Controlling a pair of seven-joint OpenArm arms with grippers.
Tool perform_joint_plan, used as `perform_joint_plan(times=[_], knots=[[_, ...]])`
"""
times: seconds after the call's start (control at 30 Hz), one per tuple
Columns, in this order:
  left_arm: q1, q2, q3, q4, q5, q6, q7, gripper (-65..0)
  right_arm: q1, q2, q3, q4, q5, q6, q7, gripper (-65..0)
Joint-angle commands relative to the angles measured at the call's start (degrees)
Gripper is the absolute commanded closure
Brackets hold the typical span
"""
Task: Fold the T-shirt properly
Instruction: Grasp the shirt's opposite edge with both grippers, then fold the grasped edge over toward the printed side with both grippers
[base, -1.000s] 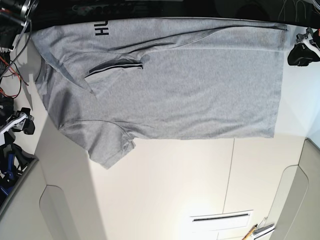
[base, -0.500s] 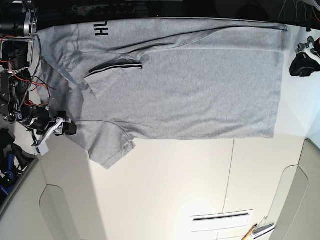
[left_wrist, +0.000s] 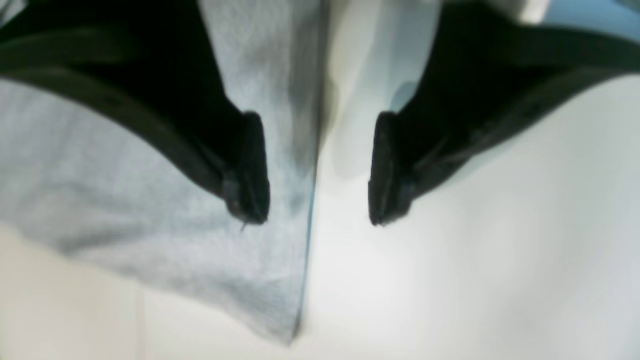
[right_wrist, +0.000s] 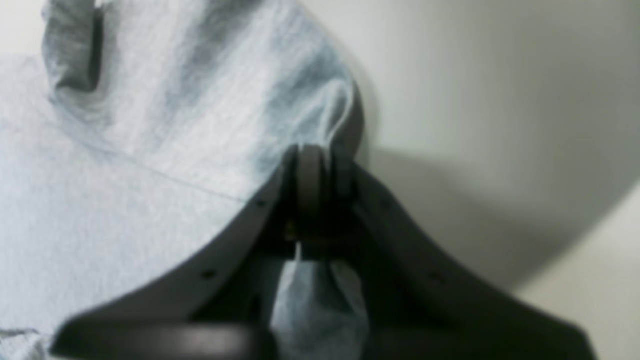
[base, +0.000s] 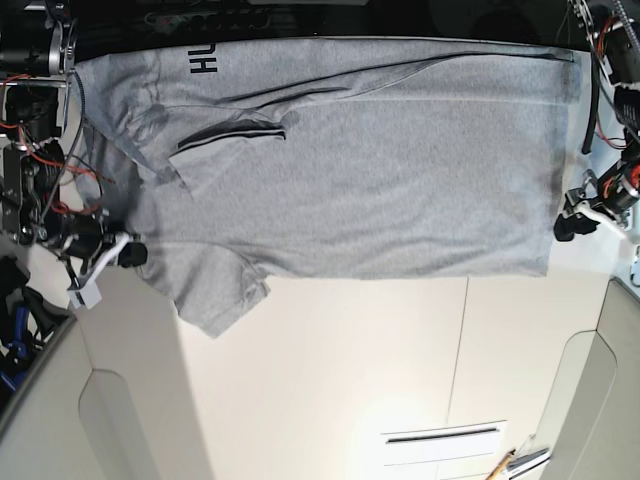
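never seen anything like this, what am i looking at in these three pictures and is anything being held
This is a robot with two arms working over a pale table. One picture looks at the whole table from the robot's base; the other two come from small cameras on each wrist. A grey T-shirt lies spread out, partly folded over, with black letters near one corner. The right gripper has pinched a bunch of the shirt's fabric at its edge; you can see cloth squeezed between the closed jaws. The left gripper stands open over the shirt's opposite edge, one finger above cloth and one above bare table, holding nothing.
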Motion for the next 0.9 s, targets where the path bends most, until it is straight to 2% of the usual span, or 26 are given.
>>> perform_joint_plan(times=[0.0,0.13,0.23,0.47,0.5,0.6,0.7,0.73,0.77,0.87], knots=[[-4.15,-1.62,1.09,-2.54,-0.87,-0.35,-1.84,-37.0,0.26,0.50,-0.09,0.11,-2.05,-0.42,-2.54,0.0],[-14.93,-1.57,6.58,-15.65,1.95,-0.33,-4.74,-37.0,0.22,0.50,-0.09,0.11,-2.08,-0.39,-2.58,0.0],[-20.46,-1.55,9.90,-22.77,1.92,-0.35,-4.76,-37.0,0.24,0.48,-0.09,0.11,-2.05,-0.39,-2.56,0.0],[-22.27,-1.42,16.15,-25.77,1.90,-0.35,-3.13,-35.6,0.24,0.48,-0.09,0.11,-2.03,-0.42,-2.56,0.0],[-22.18,-1.44,16.31,-25.75,1.90,-0.35,-2.93,-30.2,0.24,0.48,-0.09,0.11,-2.01,-0.42,-2.56,0.0],[-22.21,-1.64,16.28,-25.64,1.18,-0.37,-2.97,-1.8,0.24,0.52,-0.07,0.24,-1.14,-0.42,-2.56,0.0],[-22.16,-2.34,15.96,-24.44,-1.70,-0.66,-2.36,0.0,0.20,0.50,0.33,1.62,0.87,-0.42,-3.76,0.0],[-22.08,-2.71,15.47,-23.69,-3.26,-1.79,-1.20,0.0,-0.09,0.50,0.70,2.67,1.66,-0.42,-4.35,0.0],[-21.86,-3.15,14.56,-22.62,-5.11,-3.48,0.22,0.0,-0.68,0.50,1.31,4.11,2.29,-0.39,-4.70,0.0],[-19.98,-4.00,9.31,-17.75,-11.10,-3.71,6.36,0.0,-3.61,0.48,4.13,11.02,2.49,-0.39,-4.68,0.0]])
